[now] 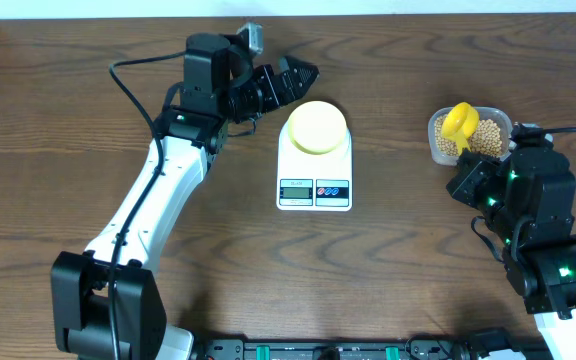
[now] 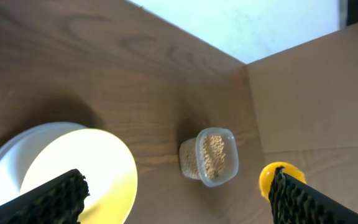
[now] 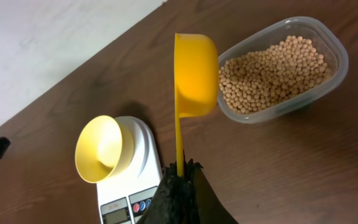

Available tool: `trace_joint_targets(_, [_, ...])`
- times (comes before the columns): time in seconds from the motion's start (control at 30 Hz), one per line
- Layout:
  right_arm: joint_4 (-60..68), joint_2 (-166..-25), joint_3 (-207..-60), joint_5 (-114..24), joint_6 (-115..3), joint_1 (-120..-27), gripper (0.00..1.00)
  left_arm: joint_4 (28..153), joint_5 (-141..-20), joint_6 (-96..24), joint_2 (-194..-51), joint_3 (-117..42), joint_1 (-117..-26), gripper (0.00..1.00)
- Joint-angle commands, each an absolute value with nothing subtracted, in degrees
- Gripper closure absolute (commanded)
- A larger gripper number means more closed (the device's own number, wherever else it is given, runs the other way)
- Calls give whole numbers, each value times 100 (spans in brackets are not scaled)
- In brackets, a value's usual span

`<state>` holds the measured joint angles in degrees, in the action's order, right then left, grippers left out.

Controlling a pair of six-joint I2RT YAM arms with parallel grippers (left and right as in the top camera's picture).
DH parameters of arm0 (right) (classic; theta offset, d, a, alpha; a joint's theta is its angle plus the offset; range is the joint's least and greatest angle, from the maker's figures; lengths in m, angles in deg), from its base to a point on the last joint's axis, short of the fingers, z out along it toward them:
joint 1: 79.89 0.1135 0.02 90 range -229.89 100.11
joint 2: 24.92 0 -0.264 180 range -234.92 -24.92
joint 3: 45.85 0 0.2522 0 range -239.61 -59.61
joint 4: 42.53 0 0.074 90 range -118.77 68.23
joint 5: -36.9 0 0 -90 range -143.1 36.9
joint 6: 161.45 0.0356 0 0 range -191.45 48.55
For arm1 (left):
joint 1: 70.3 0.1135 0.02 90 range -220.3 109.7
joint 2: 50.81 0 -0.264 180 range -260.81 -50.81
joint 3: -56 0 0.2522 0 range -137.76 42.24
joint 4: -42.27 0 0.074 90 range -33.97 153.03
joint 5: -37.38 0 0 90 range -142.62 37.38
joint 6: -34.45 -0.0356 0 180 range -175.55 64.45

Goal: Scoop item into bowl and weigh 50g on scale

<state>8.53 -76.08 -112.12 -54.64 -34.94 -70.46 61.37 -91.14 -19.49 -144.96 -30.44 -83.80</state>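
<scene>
The brown surface [image 1: 388, 270] carries the white scale [image 1: 314, 170] at centre, with the clear tub [image 1: 504, 125] at its 3 o'clock. The pale yellow bowl [image 1: 315, 127] sits on the scale. The left gripper [image 1: 303, 85] hangs wide open and empty at the bowl's 10 o'clock. The right gripper [image 3: 180, 171] is clamped on the yellow scoop [image 3: 196, 68] over the tub of beans [image 3: 272, 71].

Even, bright light from above. Soft shadows beside the bowl [image 3: 101, 149] and tub [image 3: 278, 68]. Overhead sharp; left wrist view slightly soft; wall [image 3: 42, 37] washed out.

Pale-yel bowl [image 1: 315, 127], wht scale [image 1: 287, 165], yel scoop [image 3: 195, 68]
</scene>
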Motion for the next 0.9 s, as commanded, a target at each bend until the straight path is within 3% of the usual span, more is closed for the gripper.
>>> trace_joint_targets(0.0, [851,-7593,-11317,-5554,-3787,-7079,99,6249,-9051,-2286,-14405,-3138,-8345,5])
trace_joint_targets(0.53, [883,-7595,-11317,-5554,-3944,-7079,99,6828,-9042,-3551,-14267,-3167,-8321,5])
trace_joint_targets(0.87, [951,-7593,-11317,-5482,-4062,-7079,99,8913,-7191,-3995,-13790,-3772,-8286,6])
